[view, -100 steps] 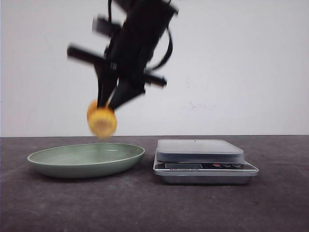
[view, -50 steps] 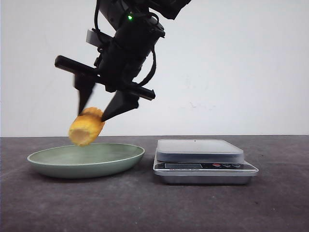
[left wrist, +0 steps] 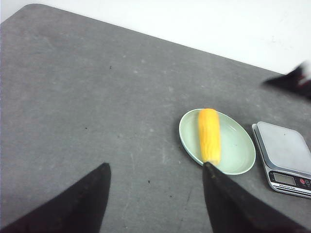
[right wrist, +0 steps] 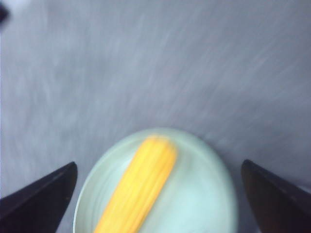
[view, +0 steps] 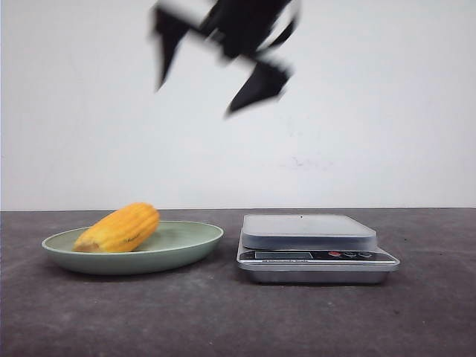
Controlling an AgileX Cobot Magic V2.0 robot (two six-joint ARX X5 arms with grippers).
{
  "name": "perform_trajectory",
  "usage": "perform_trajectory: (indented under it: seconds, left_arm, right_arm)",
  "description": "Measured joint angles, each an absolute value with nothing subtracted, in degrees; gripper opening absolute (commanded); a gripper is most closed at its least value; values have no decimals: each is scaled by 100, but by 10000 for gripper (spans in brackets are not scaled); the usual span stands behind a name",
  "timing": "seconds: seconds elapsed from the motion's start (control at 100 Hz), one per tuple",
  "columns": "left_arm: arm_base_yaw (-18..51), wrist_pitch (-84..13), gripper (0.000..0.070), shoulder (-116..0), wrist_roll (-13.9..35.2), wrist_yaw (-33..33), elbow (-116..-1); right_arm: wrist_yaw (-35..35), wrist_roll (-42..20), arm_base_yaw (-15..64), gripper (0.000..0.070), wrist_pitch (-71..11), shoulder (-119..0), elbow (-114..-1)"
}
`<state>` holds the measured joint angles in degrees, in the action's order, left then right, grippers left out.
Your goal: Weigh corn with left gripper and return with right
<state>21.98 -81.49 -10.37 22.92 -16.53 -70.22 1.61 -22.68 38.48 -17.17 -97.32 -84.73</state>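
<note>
The yellow-orange corn (view: 119,228) lies on its side in the pale green plate (view: 186,249), free of any grip. High above the plate, my right gripper (view: 195,99) is blurred by motion, its two black fingers spread wide and empty. From the right wrist view, the corn (right wrist: 138,189) and plate (right wrist: 209,194) sit straight below the open right gripper (right wrist: 159,164). My left gripper (left wrist: 157,165) is open and empty, well back from the plate (left wrist: 240,145) and corn (left wrist: 209,136); it is outside the front view.
A silver digital scale (view: 309,230) stands just right of the plate with nothing on its platform, also seen as the scale (left wrist: 286,150) in the left wrist view. The dark grey table (view: 238,320) ends at a white wall behind.
My right gripper opened and let the corn drop into the plate, then rose quickly up and to the right. The corn now rests flat in the plate.
</note>
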Motion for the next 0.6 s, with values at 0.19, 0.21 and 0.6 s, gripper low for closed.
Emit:
perform_trajectory:
  seconds: [0.19,0.21,0.6]
  left_arm:
    - [2198,-8147,349,-1037,2279,-1653,-7022]
    - [2198,-8149,349,-1037,2265,-1653,-7022]
    - [2198,-7846,349,-1037,2106,-1656,-7011]
  right_arm:
    - [242,-1791,2845,635,-2622,-8202,-8482]
    - [276,-1741,2740,631,-2742,-8036,-8482]
    - [104,-961,1444,631,-5465,-4849,-8514]
